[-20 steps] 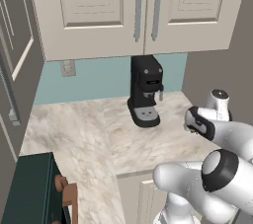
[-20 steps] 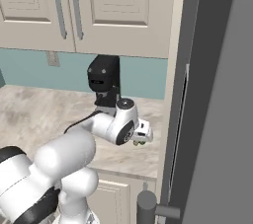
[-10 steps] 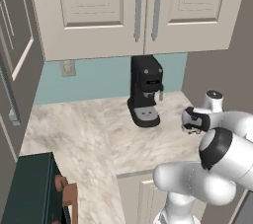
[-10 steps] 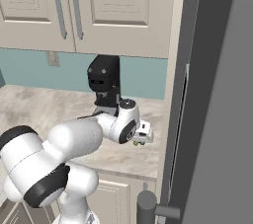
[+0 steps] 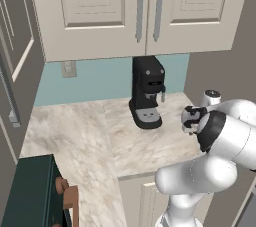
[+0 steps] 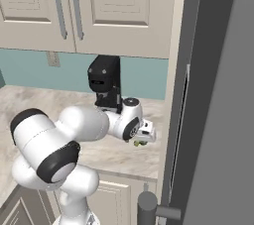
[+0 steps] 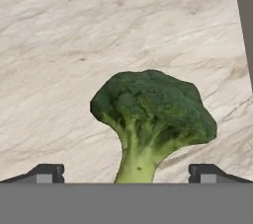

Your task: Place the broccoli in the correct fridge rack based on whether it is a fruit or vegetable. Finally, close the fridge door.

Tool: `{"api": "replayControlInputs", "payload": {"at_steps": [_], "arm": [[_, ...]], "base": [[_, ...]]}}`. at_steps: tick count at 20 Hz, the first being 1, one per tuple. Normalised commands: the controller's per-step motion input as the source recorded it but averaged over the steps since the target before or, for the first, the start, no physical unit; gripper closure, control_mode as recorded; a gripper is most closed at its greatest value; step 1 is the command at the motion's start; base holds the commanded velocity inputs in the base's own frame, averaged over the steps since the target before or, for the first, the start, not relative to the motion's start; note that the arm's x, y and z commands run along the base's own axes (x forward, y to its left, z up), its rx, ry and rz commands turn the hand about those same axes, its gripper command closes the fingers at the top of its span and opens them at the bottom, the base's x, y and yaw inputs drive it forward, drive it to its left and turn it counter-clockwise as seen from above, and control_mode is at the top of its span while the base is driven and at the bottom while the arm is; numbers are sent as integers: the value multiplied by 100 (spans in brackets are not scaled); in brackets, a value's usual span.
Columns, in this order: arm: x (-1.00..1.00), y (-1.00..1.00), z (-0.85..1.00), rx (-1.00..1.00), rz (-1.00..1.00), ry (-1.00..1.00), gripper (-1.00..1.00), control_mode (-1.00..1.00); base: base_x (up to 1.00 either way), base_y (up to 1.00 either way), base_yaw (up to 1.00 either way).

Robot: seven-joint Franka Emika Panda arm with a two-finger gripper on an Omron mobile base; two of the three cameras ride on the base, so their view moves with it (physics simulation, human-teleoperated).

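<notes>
The broccoli [image 7: 154, 115], a dark green floret with a pale stem, lies on the marble counter [image 7: 74, 45] near its right end. It also peeks out as a small green spot, the broccoli [image 6: 139, 143], under the hand. My gripper [image 7: 127, 173] is open, pointing down at it, with one fingertip [image 7: 47, 172] to each side of the stem and apart from it. From the base, the gripper [image 6: 145, 138] hovers low over the counter beside the fridge. The gripper [image 5: 190, 120] sits right of the coffee machine. The fridge rack is out of view.
A black coffee machine [image 5: 147, 91] stands at the back of the counter under cream wall cabinets [image 5: 140, 6]. The grey fridge door [image 6: 221, 110] and its handle [image 6: 155, 210] rise close on the right. A dark green unit [image 5: 30, 191] sits at lower left.
The arm's elbow has swung round and the hand has shifted slightly left and down toward the counter. The jaws have stayed open.
</notes>
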Motion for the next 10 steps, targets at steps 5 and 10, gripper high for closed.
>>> {"api": "replayControlInputs", "payload": {"at_steps": [5, 10], "arm": [[13, -6, -21, 0, 0, 5, -100, -100], [2, -1, -31, 0, 0, 1, 100, -100]], "base": [[0, 0, 0], [0, 0, 0]]}}
